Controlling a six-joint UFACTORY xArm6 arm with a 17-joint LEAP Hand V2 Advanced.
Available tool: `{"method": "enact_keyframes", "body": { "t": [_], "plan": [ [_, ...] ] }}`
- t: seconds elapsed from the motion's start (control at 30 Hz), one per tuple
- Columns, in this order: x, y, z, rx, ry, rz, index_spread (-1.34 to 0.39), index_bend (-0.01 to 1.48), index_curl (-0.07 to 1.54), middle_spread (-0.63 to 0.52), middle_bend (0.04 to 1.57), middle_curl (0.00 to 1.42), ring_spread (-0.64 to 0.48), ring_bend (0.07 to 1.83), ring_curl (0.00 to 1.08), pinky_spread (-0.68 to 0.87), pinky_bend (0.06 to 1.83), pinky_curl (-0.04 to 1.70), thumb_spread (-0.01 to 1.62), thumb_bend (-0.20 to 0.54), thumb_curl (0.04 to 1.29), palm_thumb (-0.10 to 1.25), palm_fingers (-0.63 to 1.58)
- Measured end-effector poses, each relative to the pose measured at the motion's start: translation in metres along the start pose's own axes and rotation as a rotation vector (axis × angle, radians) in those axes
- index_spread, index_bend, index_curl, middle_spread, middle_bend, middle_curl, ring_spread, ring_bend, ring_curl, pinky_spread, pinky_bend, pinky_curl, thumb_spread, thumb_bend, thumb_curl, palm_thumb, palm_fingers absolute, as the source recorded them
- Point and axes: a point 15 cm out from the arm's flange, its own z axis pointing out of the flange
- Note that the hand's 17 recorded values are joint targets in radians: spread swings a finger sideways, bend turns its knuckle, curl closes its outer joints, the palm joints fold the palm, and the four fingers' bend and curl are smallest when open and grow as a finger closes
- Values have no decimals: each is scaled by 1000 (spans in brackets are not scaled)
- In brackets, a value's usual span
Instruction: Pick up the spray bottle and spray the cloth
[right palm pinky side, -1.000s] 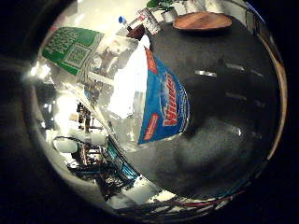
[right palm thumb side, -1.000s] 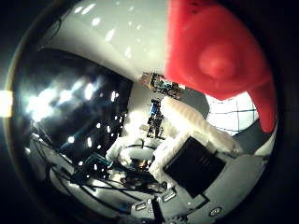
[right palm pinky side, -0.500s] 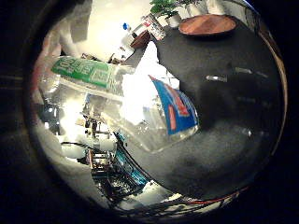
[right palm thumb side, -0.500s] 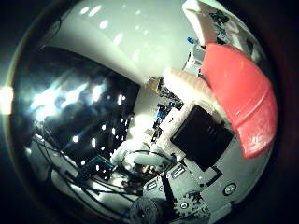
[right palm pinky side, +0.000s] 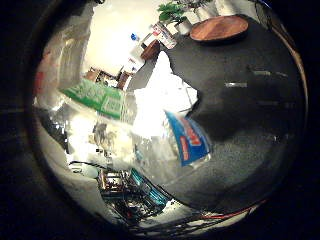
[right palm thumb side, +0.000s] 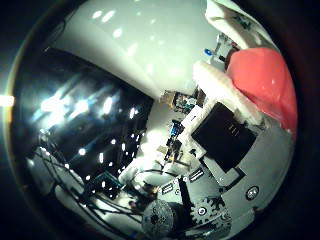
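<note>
The spray bottle (right palm pinky side: 150, 135) is clear plastic with a blue label and a green label, and it stands off a little from my palm, tilted over the dark table (right palm pinky side: 250, 115). Its red spray head (right palm thumb side: 262, 82) shows in the thumb side view. Just behind the bottle, a white crumpled cloth (right palm pinky side: 167, 87) lies on the table. My right hand (right palm thumb side: 220, 135) shows a white-padded finger (right palm thumb side: 215, 85) stretched out fairly straight alongside the red head, with black and geared parts below it. Whether that finger touches the head is unclear.
A round wooden tray (right palm pinky side: 220, 27) and a potted plant (right palm pinky side: 172, 10) sit at the table's far end. Beyond the table's edge there are cluttered equipment and shelves (right palm pinky side: 135, 185). A pale wall (right palm thumb side: 140, 45) fills much of the thumb side view.
The bottle looks about as big in the little finger side view as before, but has turned so that its labels show less. The red head has slid towards the edge of the thumb side view.
</note>
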Motion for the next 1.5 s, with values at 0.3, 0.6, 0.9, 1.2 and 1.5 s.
{"method": "enact_keyframes", "body": {
  "t": [0.3,0.6,0.9,1.2,1.5],
  "plan": [
    [-29,-6,-19,34,40,-50,-370,941,1075,-238,1164,1028,-231,1355,778,-245,1099,1302,1027,-12,631,1039,1082],
    [-56,-12,-30,42,85,-18,-336,980,1049,-203,1214,984,-236,1345,794,-231,1060,1397,1011,-13,678,1047,1090],
    [-81,-34,-48,-26,209,9,-316,998,1026,-180,1239,941,-234,1351,801,-227,1039,1450,979,-13,722,1055,1098],
    [-100,-61,-29,-113,250,84,-303,1016,1003,-171,1257,914,-233,1352,802,-225,1036,1454,963,-15,747,1040,1096],
    [-116,-91,12,-224,283,121,-298,1029,997,-178,1273,903,-233,1354,802,-223,1043,1458,952,-14,765,1038,1093]
  ]
}}
